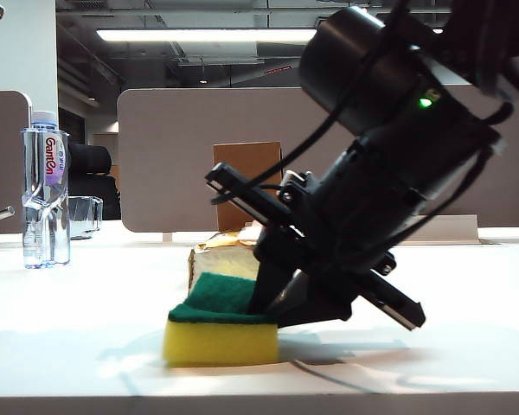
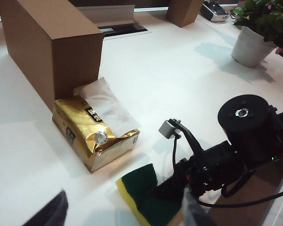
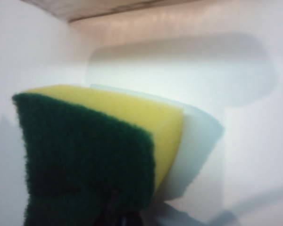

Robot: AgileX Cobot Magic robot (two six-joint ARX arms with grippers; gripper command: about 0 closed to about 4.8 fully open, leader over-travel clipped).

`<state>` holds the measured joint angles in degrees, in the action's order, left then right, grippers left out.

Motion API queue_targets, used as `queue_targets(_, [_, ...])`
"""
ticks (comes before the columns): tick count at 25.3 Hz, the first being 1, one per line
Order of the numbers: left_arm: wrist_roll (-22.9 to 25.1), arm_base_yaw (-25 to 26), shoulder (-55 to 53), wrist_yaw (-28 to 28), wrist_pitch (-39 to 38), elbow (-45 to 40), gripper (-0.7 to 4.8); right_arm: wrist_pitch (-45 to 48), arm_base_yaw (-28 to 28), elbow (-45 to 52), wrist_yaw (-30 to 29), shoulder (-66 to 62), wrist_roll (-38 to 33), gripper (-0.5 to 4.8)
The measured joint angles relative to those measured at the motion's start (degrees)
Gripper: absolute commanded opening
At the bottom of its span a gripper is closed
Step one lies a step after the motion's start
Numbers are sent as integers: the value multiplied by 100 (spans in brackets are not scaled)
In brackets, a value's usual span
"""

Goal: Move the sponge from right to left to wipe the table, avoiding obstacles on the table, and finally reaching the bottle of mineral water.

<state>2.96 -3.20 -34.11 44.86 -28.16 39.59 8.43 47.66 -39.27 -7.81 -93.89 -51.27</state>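
**Sponge pressed flat on the white table**

Yellow sponge (image 1: 221, 333) with a dark green top sits closest to the outside camera, flat on the white table (image 1: 78, 346). Its green layer lifts a little at the back. At about 2 o'clock from it, the right gripper (image 1: 272, 303) leans down from the upper right and presses its black tips into the green top. Its jaws are closed tight on the sponge's end. In the right wrist view the sponge (image 3: 99, 150) fills the lower left of the picture, green side facing up.

Just behind the sponge, at 12 o'clock, lies the gold tissue pack (image 2: 92, 134) with white tissue sticking out. It touches the upright brown cardboard box (image 2: 49, 44) behind it.

Far off at 10 o'clock stands the Ganten water bottle (image 1: 46, 194), with a clear glass cup (image 1: 85, 216) beside it.

Of the left gripper (image 2: 120, 212) only two blurry finger edges show, standing apart with nothing between them, above the table near the sponge.

A potted green plant (image 2: 257, 33) stands on the table's far side. Grey office screens and a long ceiling light fill the room behind.
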Motion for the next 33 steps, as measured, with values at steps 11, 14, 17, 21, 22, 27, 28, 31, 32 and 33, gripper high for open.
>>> queue_targets(11, [0, 0, 17, -2, 2, 0, 313, -190, 0, -240, -39, -118, -11, 66])
queue_targets(14, [0, 0, 37, 0, 2, 0, 313, -162, 0, -256, -94, -118, -9, 112])
queue_targets(17, [0, 0, 48, 0, -2, 0, 313, -133, 0, -256, -122, -105, -9, 122])
queue_targets(21, [0, 0, 46, 0, -79, 0, 313, -138, -7, -256, -122, -98, -9, 150])
queue_targets(22, [0, 0, 46, 0, -105, 0, 313, -140, -9, -256, -122, -96, -9, 176])
queue_targets(27, [0, 0, 46, -2, -168, 0, 313, -306, -59, -234, -122, 59, -4, 227])
queue_targets(28, [0, 0, 46, 0, -168, 0, 313, -345, -72, -232, -111, 103, -4, 236])
queue_targets(31, [2, 0, 46, -2, -168, 0, 313, -704, -153, -219, 81, 380, 66, 248])
queue_targets(32, [0, 0, 46, -2, -166, 0, 313, -737, -166, -214, 127, 433, 105, 249])
queue_targets(33, [0, 0, 46, 0, -166, 0, 313, -750, -181, -214, 142, 487, 140, 251])
